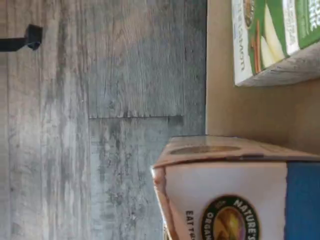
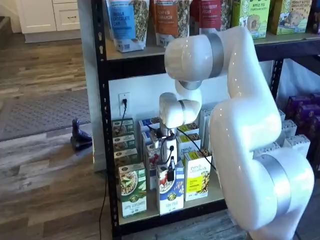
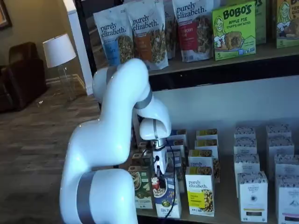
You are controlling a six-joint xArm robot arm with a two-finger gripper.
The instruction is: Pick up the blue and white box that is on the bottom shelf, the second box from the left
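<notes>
The blue and white box (image 2: 171, 195) stands upright at the front of the bottom shelf (image 2: 216, 196), between a green-and-white carton (image 2: 132, 191) and a yellow carton (image 2: 198, 179). It shows in both shelf views (image 3: 167, 198). My gripper (image 2: 171, 174) hangs right at the box's top edge, also seen in a shelf view (image 3: 159, 178). Its black fingers are seen against the box top, and I cannot tell whether they are closed on it. In the wrist view the box (image 1: 235, 200) is close, with its round logo, beside the green-and-white carton (image 1: 272, 35) on the beige board (image 1: 220, 85).
More rows of cartons stand behind the front row and to the right (image 3: 252, 193). A black upright (image 2: 102, 150) frames the rack's left side, and the higher shelf beam (image 2: 135, 65) lies above. Bags and boxes (image 3: 233, 30) fill the upper shelf. Grey wood floor (image 1: 100, 125) lies in front.
</notes>
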